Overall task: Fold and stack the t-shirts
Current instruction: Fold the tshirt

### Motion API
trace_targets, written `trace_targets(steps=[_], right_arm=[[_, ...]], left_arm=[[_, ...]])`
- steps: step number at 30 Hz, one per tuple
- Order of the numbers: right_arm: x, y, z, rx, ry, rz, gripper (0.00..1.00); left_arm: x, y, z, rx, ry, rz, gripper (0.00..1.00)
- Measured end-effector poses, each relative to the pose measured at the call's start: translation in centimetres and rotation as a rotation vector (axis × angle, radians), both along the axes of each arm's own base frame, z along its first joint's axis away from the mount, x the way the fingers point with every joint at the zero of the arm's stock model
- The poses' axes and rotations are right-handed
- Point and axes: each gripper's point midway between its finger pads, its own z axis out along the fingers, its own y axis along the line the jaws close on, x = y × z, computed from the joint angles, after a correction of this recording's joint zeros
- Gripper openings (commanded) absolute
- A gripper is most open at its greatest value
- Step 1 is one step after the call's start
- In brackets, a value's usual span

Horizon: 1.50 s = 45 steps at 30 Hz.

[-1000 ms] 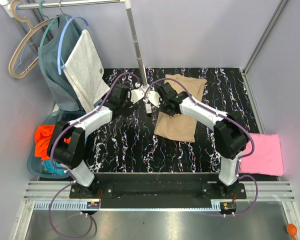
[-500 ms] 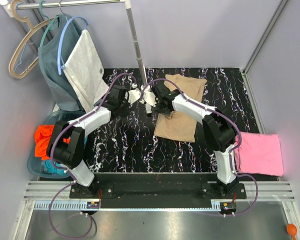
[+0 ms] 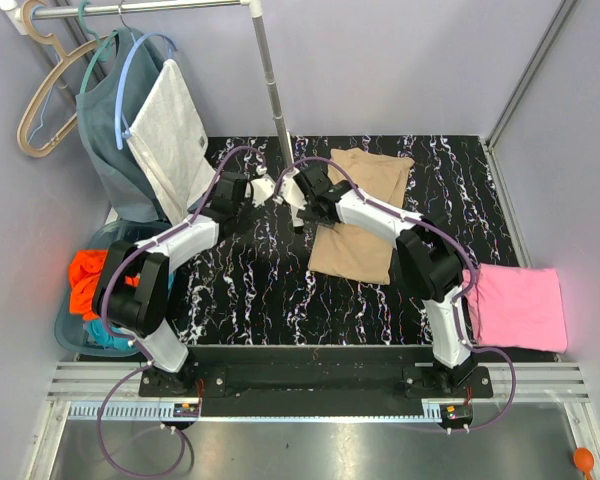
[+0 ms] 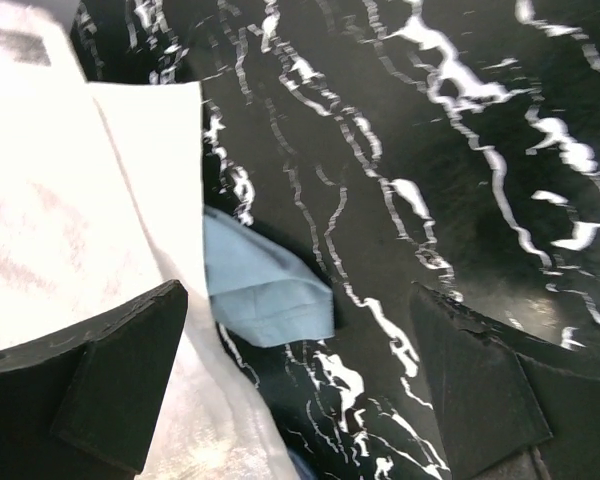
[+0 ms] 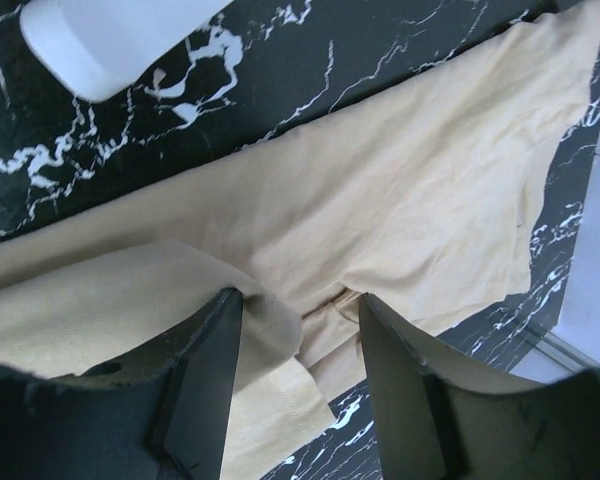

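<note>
Fingers of your right gripper [image 5: 298, 310] stand apart over the tan t-shirt [image 5: 400, 200], a raised fold of it between them. That shirt lies part-folded at upper centre of the top view, on the black marbled table [image 3: 250, 290]. Your left gripper [image 4: 300, 360], also spread, hovers over the table beside white cloth [image 4: 70, 220]. The pink t-shirt [image 3: 520, 307] lies folded at the right edge.

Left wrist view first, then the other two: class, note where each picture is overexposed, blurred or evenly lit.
Left wrist view: the white cloth is blown out, its texture nearly lost, and the white veins of the table look smeared. Right wrist view: the tan t-shirt is evenly lit, its creases sharp. Top external view: even light, only faint shadows, no glare.
</note>
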Motion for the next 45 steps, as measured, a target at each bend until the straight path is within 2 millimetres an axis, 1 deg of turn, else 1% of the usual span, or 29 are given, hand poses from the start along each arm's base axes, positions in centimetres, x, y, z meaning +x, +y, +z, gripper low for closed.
trace_targets(steps=[6,9,15,18,21,22,23,26,27,29,32,35,36,38,40,42,44,45], right_arm=[[1.5,1.1,0.0,0.023,-0.065,-0.012,0.57],[2.1,1.2,-0.1,0.025,-0.091,-0.023,0.58],[2.8,1.4,0.5,0.038,-0.135,-0.04,0.6],[2.7,1.3,0.5,0.046,-0.144,-0.05,0.62],[1.9,0.6,0.7,0.044,-0.144,-0.065,0.7],[1.6,0.3,1.0,0.044,-0.147,-0.074,0.71],[1.3,0.0,1.4,0.05,-0.154,-0.082,0.73],[0.0,-1.4,3.5,0.064,-0.183,-0.106,0.84],[-0.5,-2.0,4.4,0.072,-0.197,-0.114,0.9],[-1.7,-3.2,6.2,0.094,-0.227,-0.131,0.94],[-4.3,-5.3,8.4,0.127,-0.255,-0.147,0.97],[-7.0,-7.4,9.4,0.156,-0.259,-0.163,0.98],[-8.0,-8.1,9.2,0.158,-0.249,-0.168,0.98],[-9.7,-9.1,8.5,0.165,-0.223,-0.168,0.98],[-11.7,-10.4,6.9,0.15,-0.177,-0.166,0.97],[-13.8,-11.6,4.8,0.125,-0.12,-0.163,0.97],[-15.5,-12.6,2.9,0.106,-0.067,-0.16,0.96],[-16.1,-13.0,2.3,0.096,-0.049,-0.16,0.96]], left_arm=[[1.4,1.4,1.2,-0.024,-0.076,0.07,0.99],[1.7,1.8,1.6,-0.031,-0.097,0.094,0.99],[2.0,2.4,1.9,-0.035,-0.115,0.121,0.99],[1.9,2.4,1.9,-0.038,-0.116,0.129,0.99],[1.8,2.4,1.8,-0.049,-0.109,0.138,0.99],[1.6,2.4,1.7,-0.053,-0.099,0.14,0.99],[1.5,2.3,1.5,-0.057,-0.088,0.139,0.99],[1.1,1.7,1.5,-0.081,-0.044,0.126,0.99],[1.1,1.3,1.6,-0.096,-0.025,0.109,0.99],[0.7,0.1,2.0,-0.134,0.03,0.066,0.99],[-0.2,-1.9,2.7,-0.197,0.114,-0.013,0.99],[-1.8,-4.7,2.9,-0.249,0.216,-0.108,0.99],[-2.5,-5.7,2.7,-0.262,0.251,-0.142,0.99],[-4.5,-7.9,1.6,-0.272,0.334,-0.21,0.99],[-6.7,-10.0,0.2,-0.264,0.422,-0.273,0.99],[-9.3,-12.5,-1.6,-0.252,0.517,-0.348,0.99],[-11.4,-14.4,-2.9,-0.245,0.592,-0.41,0.99],[-12.4,-15.2,-3.5,-0.244,0.628,-0.437,0.99]])
